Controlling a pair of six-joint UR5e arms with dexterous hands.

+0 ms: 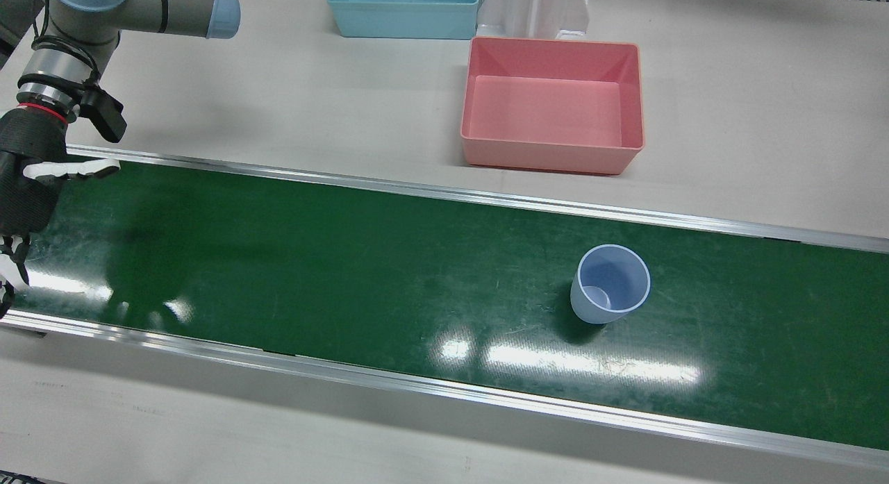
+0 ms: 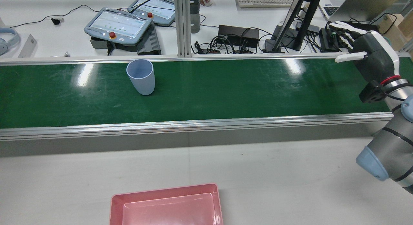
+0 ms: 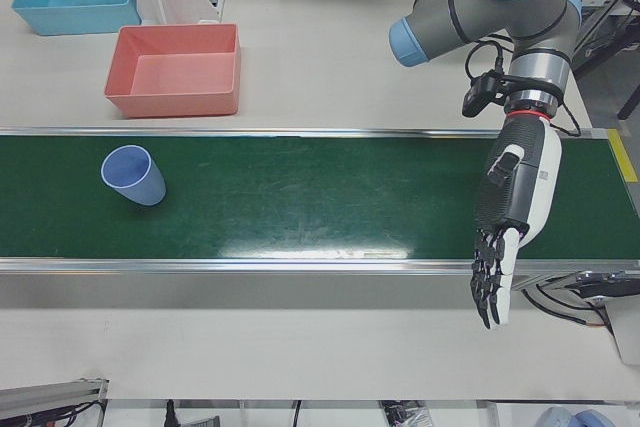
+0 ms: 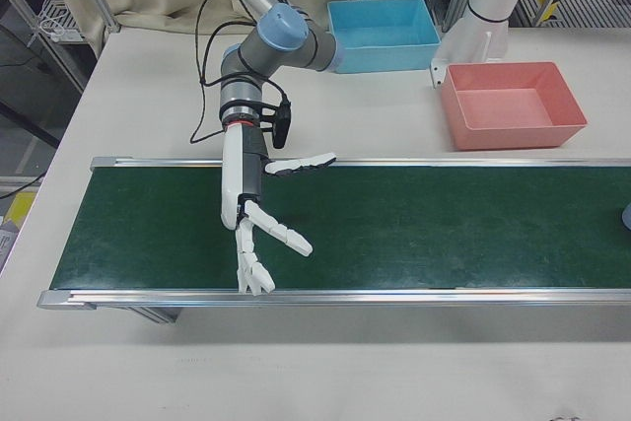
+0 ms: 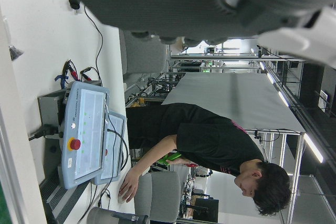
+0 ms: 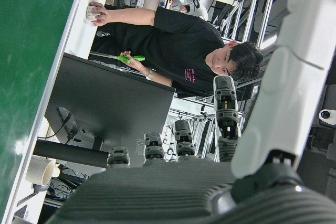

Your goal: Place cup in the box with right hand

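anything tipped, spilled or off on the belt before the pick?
Nothing stands out. The pale blue plastic cup stands upright and empty on the green conveyor belt. The pink plastic box sits empty and square on the table. The right hand hangs open over the belt's far end, well clear of the cup.

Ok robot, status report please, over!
Right hand open, far along belt from cup. Left hand open. Cup upright on belt, pink box empty. Path clear.

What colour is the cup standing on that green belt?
The cup is pale blue, almost lavender; the front view shows it best.
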